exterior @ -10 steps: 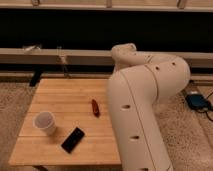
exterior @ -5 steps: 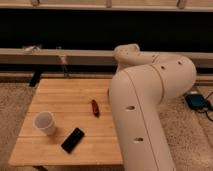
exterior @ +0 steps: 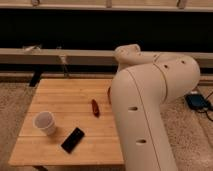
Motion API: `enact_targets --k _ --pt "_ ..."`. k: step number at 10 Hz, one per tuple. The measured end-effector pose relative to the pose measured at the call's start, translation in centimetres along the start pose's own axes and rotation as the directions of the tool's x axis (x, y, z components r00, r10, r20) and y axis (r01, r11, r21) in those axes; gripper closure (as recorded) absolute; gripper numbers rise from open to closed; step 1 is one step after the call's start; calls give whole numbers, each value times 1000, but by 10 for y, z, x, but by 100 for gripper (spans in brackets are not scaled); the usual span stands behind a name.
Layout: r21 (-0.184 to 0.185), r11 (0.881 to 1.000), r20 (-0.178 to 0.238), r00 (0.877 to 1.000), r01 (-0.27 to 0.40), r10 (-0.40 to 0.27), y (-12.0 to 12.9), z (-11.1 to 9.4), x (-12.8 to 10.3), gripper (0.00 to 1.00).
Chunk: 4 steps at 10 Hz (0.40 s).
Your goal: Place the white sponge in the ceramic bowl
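Note:
The white sponge is hidden or out of view. A thin orange-red sliver (exterior: 109, 95) shows at the edge of my arm; it may be the rim of the ceramic bowl, the rest hidden behind the arm. My big white arm (exterior: 150, 105) fills the right half of the camera view and covers the table's right side. The gripper is not in view, hidden behind or below the arm.
A wooden table (exterior: 65, 95) stands at the left. On it are a white paper cup (exterior: 44, 122), a flat black object (exterior: 73, 139) and a small dark red elongated object (exterior: 94, 107). A blue object (exterior: 198, 101) lies on the floor at the right. A dark wall with a ledge runs behind.
The arm's elbow has drifted slightly to the right. The things on the table have not moved.

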Motion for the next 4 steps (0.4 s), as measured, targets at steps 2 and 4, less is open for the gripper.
enact_targets --k 2,4 --pt "-17 1000 5 1000 -4 4 -3 -2 0 20" --pt "-19 1000 3 1000 -1 1 1 -2 0 20"
